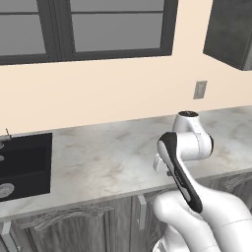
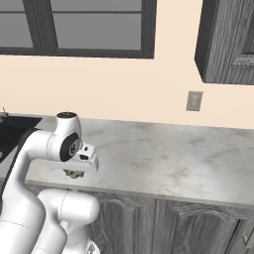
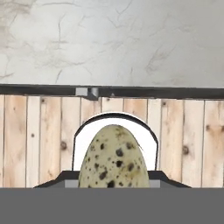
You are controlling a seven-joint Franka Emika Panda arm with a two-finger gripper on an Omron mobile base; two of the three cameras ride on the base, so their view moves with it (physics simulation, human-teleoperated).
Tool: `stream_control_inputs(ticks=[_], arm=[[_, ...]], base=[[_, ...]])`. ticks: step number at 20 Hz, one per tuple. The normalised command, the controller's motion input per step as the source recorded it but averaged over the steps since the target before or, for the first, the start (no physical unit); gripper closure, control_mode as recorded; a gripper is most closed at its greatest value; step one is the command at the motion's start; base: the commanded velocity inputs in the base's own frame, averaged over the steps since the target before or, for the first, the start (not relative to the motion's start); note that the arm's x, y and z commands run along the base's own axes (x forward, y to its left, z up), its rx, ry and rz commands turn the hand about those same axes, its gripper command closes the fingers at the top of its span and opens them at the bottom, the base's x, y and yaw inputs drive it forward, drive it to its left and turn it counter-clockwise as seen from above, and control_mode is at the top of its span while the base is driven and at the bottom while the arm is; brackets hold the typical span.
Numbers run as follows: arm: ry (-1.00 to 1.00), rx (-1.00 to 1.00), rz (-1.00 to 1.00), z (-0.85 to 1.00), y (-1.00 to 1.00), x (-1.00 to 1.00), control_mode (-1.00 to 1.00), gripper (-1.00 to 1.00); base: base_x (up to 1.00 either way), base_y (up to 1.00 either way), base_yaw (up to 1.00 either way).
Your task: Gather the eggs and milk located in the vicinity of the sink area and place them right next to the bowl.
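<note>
A pale, dark-speckled egg [image 3: 113,157] sits close to the camera in the hand view, with my gripper [image 3: 113,183] shut on it. In the right base view the gripper [image 2: 74,173] hangs under the white hand at the counter's front edge, with a small brownish egg [image 2: 74,174] in it. The hand view looks down on the marble counter [image 3: 113,39], its dark front edge and a wooden floor below. The black sink [image 1: 24,162] lies at the far left of the counter, with a thin faucet [image 1: 7,133] behind it. The milk and the bowl are out of view.
The marble counter [image 1: 108,157] runs right from the sink, above grey-brown cabinet doors [image 2: 198,228]. A wall outlet [image 2: 194,100] sits above the counter at the right, and a dark upper cabinet [image 2: 228,44] hangs over it. My own arm [image 1: 184,177] blocks the lower right of the left base view.
</note>
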Motion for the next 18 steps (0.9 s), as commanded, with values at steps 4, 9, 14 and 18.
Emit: stream_control_inputs(ticks=[4,9,14,18], arm=[[0.00,0.00,-0.01,0.00,0.00,0.00,-1.00,1.00],[0.01,0.00,0.03,0.00,0.04,0.00,-1.00,1.00],[0.00,0.00,0.00,-0.01,0.32,0.00,1.00,1.00],[0.00,0.00,0.00,0.00,0.00,0.00,1.00,1.00]], base=[[0.00,0.00,0.00],[0.00,0.00,0.00],[0.00,0.38,0.00],[0.00,1.00,0.00]])
